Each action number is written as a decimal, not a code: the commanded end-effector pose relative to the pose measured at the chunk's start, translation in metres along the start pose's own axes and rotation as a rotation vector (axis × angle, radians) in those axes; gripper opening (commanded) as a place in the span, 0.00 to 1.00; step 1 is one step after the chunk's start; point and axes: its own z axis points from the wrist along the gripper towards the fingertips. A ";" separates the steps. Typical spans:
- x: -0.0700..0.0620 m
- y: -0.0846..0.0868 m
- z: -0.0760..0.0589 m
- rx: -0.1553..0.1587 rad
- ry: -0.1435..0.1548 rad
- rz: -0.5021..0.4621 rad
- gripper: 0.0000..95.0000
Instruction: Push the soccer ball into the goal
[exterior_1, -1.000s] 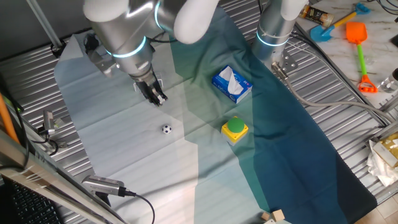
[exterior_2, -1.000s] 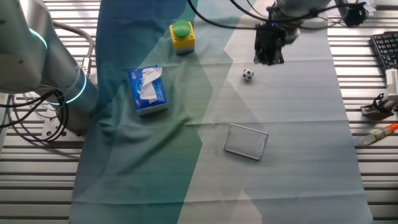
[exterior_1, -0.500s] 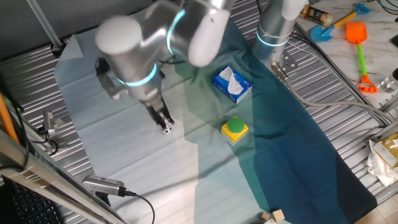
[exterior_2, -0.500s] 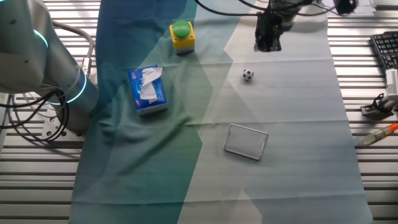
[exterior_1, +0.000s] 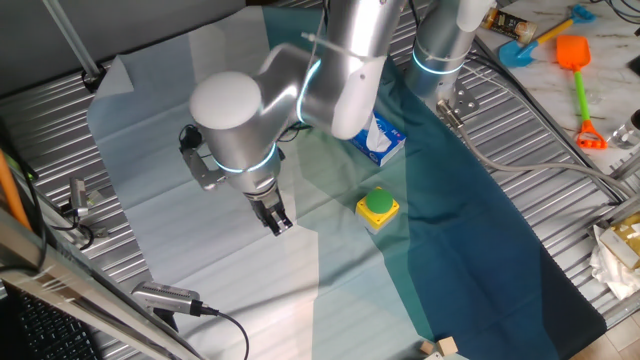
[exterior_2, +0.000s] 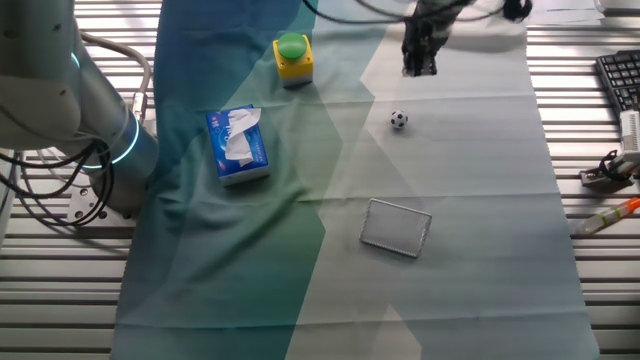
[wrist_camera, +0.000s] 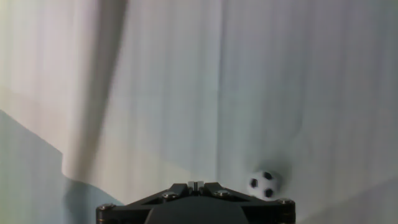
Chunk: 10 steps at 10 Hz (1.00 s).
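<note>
One soccer ball (exterior_2: 399, 120) on the cloth, one goal (exterior_2: 396, 227), one gripper (exterior_2: 419, 66), and that's the whole lineup for this play! In the other fixed view the ball sits right of centre in the upper half of the frame, a tiny white sphere with black patches, alone on the pale grey part of the cloth (exterior_2: 470, 190). The goal lies below it, at the middle of the frame, a thin pale rectangular frame with a mesh-like fill, tilted slightly, well apart from the ball. The gripper hangs at the top of that frame, above and a touch right of the ball, not touching it; its dark fingers read as one closed block there, though I cannot tell for sure whether they are together. In the hand view the ball (wrist_camera: 263, 184) shows at the lower right, just beside the black gripper body, black patches crisp on white. Off to the side: one green button on a yellow box (exterior_2: 292, 57) at upper left of centre, and one blue-white tissue box (exterior_2: 236, 145) below it, on the darker teal cloth
</note>
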 end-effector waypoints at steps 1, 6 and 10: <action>0.002 -0.003 0.008 -0.003 -0.010 -0.003 0.00; 0.004 -0.005 0.019 -0.003 -0.014 -0.012 0.00; 0.005 -0.007 0.027 0.001 -0.022 -0.017 0.00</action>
